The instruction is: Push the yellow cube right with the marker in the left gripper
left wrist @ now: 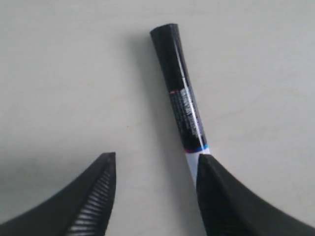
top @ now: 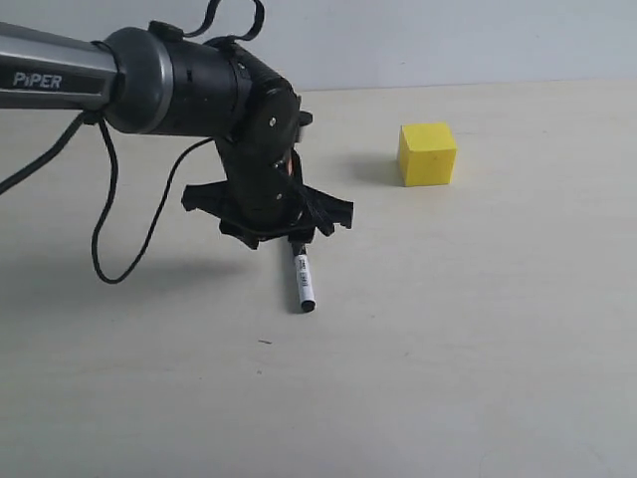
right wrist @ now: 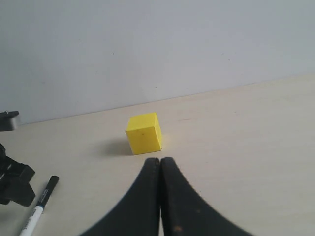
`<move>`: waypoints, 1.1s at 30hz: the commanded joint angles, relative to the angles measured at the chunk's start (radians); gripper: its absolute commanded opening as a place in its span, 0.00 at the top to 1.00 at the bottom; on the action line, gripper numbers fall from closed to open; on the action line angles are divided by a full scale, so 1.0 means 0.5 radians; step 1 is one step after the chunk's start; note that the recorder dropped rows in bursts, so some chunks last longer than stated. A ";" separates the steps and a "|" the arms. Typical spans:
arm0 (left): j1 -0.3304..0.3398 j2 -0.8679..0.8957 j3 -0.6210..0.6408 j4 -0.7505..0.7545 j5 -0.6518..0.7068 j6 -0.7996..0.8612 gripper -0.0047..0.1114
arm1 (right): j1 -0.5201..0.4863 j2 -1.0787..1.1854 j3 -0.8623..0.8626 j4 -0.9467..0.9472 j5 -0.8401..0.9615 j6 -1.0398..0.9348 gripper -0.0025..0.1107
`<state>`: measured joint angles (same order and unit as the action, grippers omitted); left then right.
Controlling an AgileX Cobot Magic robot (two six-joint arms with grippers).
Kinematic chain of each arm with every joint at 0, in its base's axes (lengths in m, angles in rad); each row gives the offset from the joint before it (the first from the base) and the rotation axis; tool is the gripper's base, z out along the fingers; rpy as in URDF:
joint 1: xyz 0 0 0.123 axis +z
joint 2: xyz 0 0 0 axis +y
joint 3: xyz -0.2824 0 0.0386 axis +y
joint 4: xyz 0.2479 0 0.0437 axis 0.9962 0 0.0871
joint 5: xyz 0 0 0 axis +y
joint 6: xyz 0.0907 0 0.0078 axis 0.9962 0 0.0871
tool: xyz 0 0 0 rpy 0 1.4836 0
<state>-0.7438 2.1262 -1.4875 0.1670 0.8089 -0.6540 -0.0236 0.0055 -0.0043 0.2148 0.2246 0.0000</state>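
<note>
The marker [top: 303, 282] lies flat on the table, its black end toward the back. My left gripper [top: 271, 224] hovers over its far end with the fingers spread wide, so it is open. In the left wrist view the marker [left wrist: 184, 101] runs out from beside one fingertip [left wrist: 216, 191] while the other fingertip [left wrist: 98, 187] stands well apart; the left gripper [left wrist: 156, 157] grips nothing. The yellow cube [top: 428, 153] sits to the right of the left gripper and farther back, apart from the marker. My right gripper [right wrist: 160, 160] is shut and empty, pointing at the yellow cube [right wrist: 143, 133] a short way ahead.
The pale table [top: 478, 349] meets a grey wall [top: 448, 40] at the back. A black cable [top: 105, 219] loops down from the left arm to the table. The right wrist view shows the marker [right wrist: 42, 204] and part of the left gripper [right wrist: 12, 182].
</note>
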 commanded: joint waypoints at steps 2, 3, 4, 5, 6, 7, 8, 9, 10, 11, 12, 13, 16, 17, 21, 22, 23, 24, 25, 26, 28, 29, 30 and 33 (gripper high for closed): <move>-0.039 -0.205 -0.007 0.045 0.149 0.099 0.53 | 0.000 -0.006 0.009 0.003 -0.012 0.000 0.98; -0.052 -0.235 -0.007 0.045 0.169 0.115 0.53 | 0.000 -0.006 0.009 0.003 -0.012 0.000 0.98; -0.075 -0.281 -0.007 0.045 0.202 0.151 0.53 | 0.000 -0.006 0.009 0.003 -0.012 0.000 0.98; -0.094 -0.311 -0.007 0.045 0.227 0.164 0.53 | 0.000 -0.006 0.009 0.003 -0.012 0.000 0.98; -0.116 -0.354 0.005 0.051 0.236 0.172 0.53 | 0.000 -0.006 0.009 0.003 -0.012 0.000 0.98; -0.155 -0.401 0.027 0.075 0.238 0.172 0.53 | 0.000 -0.006 0.009 0.003 -0.012 0.000 0.98; -0.183 -0.450 0.054 0.095 0.238 0.172 0.53 | 0.000 -0.006 0.009 0.003 -0.012 0.000 0.98; -0.222 -0.492 0.077 0.117 0.238 0.172 0.53 | 0.000 -0.006 0.009 0.003 -0.012 0.000 0.98; -0.263 -0.558 0.117 0.136 0.238 0.166 0.53 | 0.000 -0.006 0.009 0.003 -0.012 0.000 0.98; -0.306 -0.604 0.147 0.149 0.238 0.147 0.53 | 0.000 -0.006 0.009 0.003 -0.012 0.000 0.98; -0.341 -0.655 0.181 0.168 0.238 0.135 0.53 | 0.000 -0.006 0.009 0.003 -0.012 0.000 0.98; -0.397 -0.735 0.239 0.191 0.233 0.107 0.53 | 0.000 -0.006 0.009 0.003 -0.012 0.000 0.98; -0.543 -0.936 0.396 0.301 0.219 -0.049 0.53 | 0.000 -0.006 0.009 0.003 -0.012 0.000 0.98; -0.589 -1.013 0.447 0.332 0.198 -0.094 0.53 | 0.000 -0.006 0.009 0.003 -0.012 0.000 0.98; -0.822 -1.296 0.709 0.591 0.133 -0.412 0.53 | 0.000 -0.006 0.009 0.003 -0.012 0.000 0.98; -0.920 -1.427 0.813 0.760 0.124 -0.599 0.53 | 0.000 -0.006 0.009 0.003 -0.012 0.000 0.98; -0.974 -1.498 0.870 0.862 0.120 -0.703 0.53 | 0.000 -0.006 0.009 0.003 -0.012 0.000 0.98; -1.073 -1.640 0.987 1.056 0.096 -0.887 0.54 | 0.000 -0.006 0.009 0.003 -0.012 0.000 0.98; -1.112 -1.695 1.032 1.114 0.071 -0.931 0.57 | 0.000 -0.006 0.009 0.003 -0.012 0.000 0.98; -1.195 -1.823 1.150 1.208 -0.008 -0.939 0.67 | 0.000 -0.006 0.009 0.003 -0.012 0.000 0.98; -1.270 -1.982 1.324 1.338 -0.094 -0.939 0.90 | 0.000 -0.006 0.009 0.003 -0.012 0.000 0.98; -1.276 -2.016 1.366 1.344 -0.099 -0.939 0.96 | 0.000 -0.006 0.009 0.003 -0.012 0.000 0.98; -1.279 -2.078 1.462 1.314 -0.104 -0.979 0.96 | 0.000 -0.006 0.009 0.003 -0.012 0.000 0.98; -1.279 -2.111 1.597 1.273 -0.091 -0.967 0.96 | 0.000 -0.006 0.009 0.003 -0.012 0.000 0.98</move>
<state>-1.3773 1.0817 -0.7209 0.8070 0.7689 -1.1298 -0.0236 0.0055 -0.0043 0.2148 0.2246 0.0000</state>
